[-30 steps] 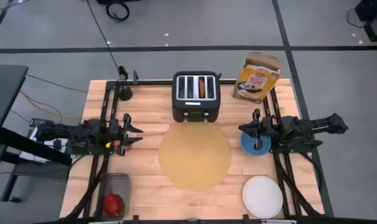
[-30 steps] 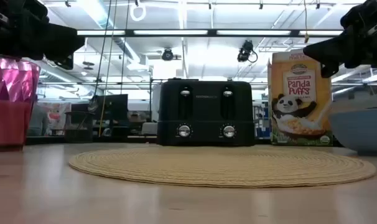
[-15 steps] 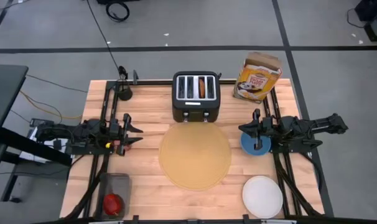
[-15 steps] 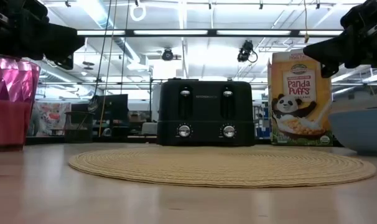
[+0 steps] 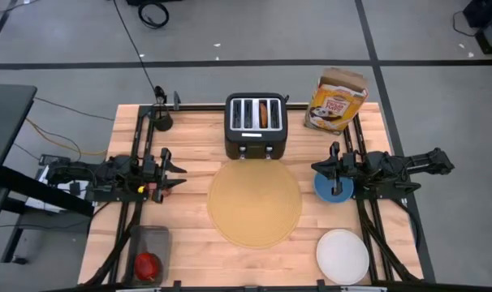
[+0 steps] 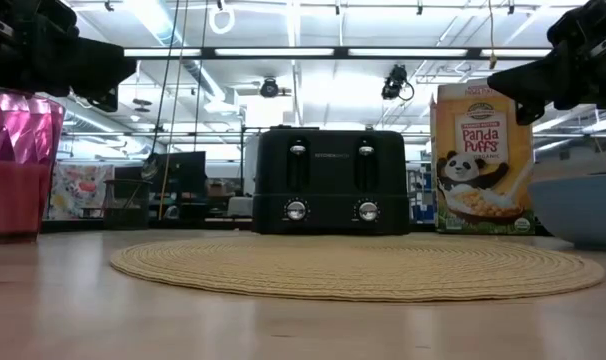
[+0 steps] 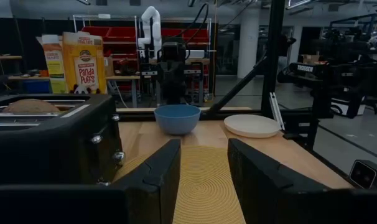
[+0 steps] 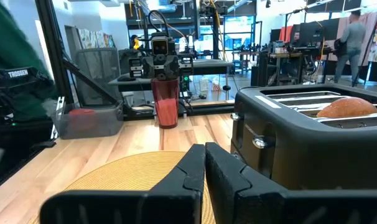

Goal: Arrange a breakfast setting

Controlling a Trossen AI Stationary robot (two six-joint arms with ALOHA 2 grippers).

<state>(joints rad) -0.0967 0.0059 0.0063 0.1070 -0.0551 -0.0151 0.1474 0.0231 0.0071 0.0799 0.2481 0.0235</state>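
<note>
The round tan placemat (image 5: 255, 203) lies flat mid-table. My left gripper (image 5: 183, 175) hovers open at its left, pointing at it, with the pink cup (image 8: 166, 102) standing under that arm. My right gripper (image 5: 314, 168) hovers shut at the mat's right, above the blue bowl (image 5: 334, 187). The bowl stands on the wood, and the white plate (image 5: 343, 255) lies at the near right. The bagel (image 5: 265, 113) sticks out of a toaster slot. The red apple (image 5: 147, 264) sits in a clear bin. No spoon shows.
A black toaster (image 5: 256, 126) stands just beyond the mat. A cereal box (image 5: 335, 99) stands at the far right corner. The clear bin (image 5: 148, 253) is at the near left corner. Black frame rails run along both table sides.
</note>
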